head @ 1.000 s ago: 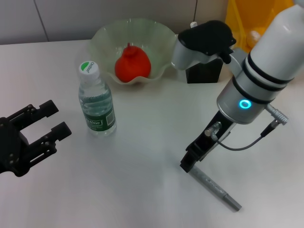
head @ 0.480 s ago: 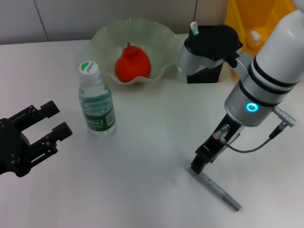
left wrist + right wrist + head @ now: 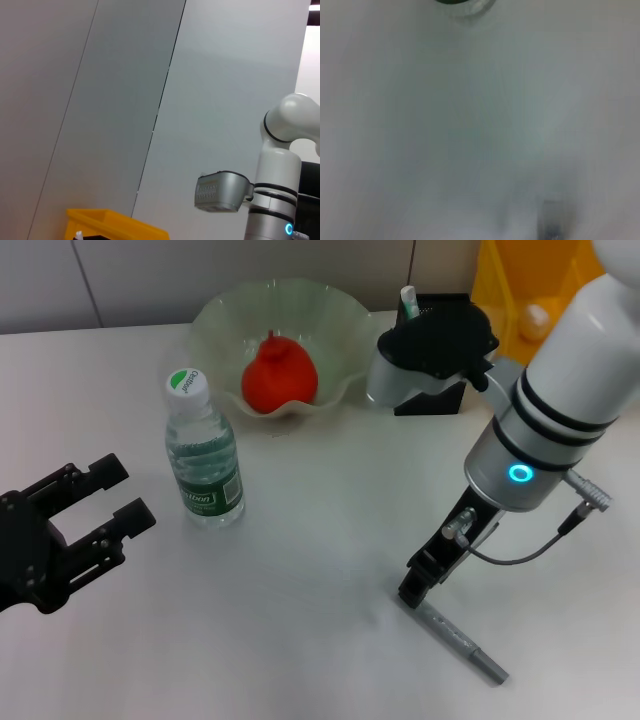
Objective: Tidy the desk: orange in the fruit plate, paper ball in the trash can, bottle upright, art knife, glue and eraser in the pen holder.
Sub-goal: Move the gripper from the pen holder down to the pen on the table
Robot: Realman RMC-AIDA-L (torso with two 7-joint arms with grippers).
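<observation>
The orange [image 3: 279, 375] lies in the pale green fruit plate [image 3: 215, 325] at the back. The bottle [image 3: 203, 465] stands upright left of centre. A grey art knife [image 3: 455, 640] lies flat on the table at the front right. My right gripper [image 3: 420, 585] is down at the knife's far end. The black pen holder [image 3: 440, 392] is partly hidden behind my right arm, and a white-and-green stick [image 3: 408, 300], perhaps the glue, pokes out of it. A paper ball [image 3: 536, 317] sits in the yellow trash can [image 3: 515, 280]. My left gripper [image 3: 125, 492] is parked open at the front left. The eraser is out of view.
In the right wrist view the bottle's base [image 3: 462, 4] and a blurred grey piece [image 3: 551, 225] show on the white table. In the left wrist view there is a grey wall, the trash can's rim [image 3: 115, 227] and my right arm [image 3: 280, 200].
My right gripper has shifted a little to the right along the table toward the art knife's end, and the arm's upper part has swung with it. The left arm has stayed put.
</observation>
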